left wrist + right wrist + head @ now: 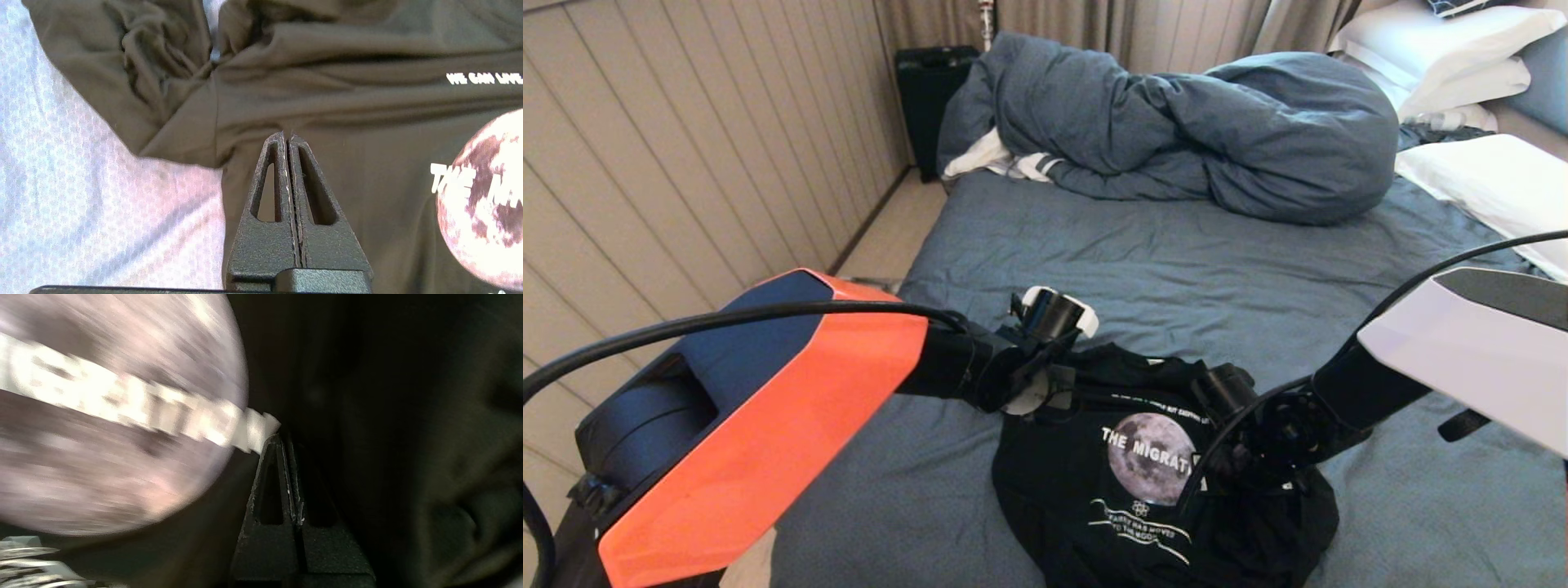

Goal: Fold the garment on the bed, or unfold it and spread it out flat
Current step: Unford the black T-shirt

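Low over the garment (1094, 490), left gripper (288, 136) fingers together, right gripper (284, 439) likewise, both arms angled inward

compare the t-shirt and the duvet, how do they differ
The T-shirt is black with a moon print and white text; the duvet is plain blue-grey. The T-shirt lies mostly flat and low at the near edge of the bed; the duvet is far bigger, bunched into a tall heap at the far side. Both are rumpled, though the T-shirt is mostly spread out.

blue-grey bed (1176, 261), wrinkled black t-shirt (1094, 498), bunched duvet (1217, 131), white pillows (1486, 180)
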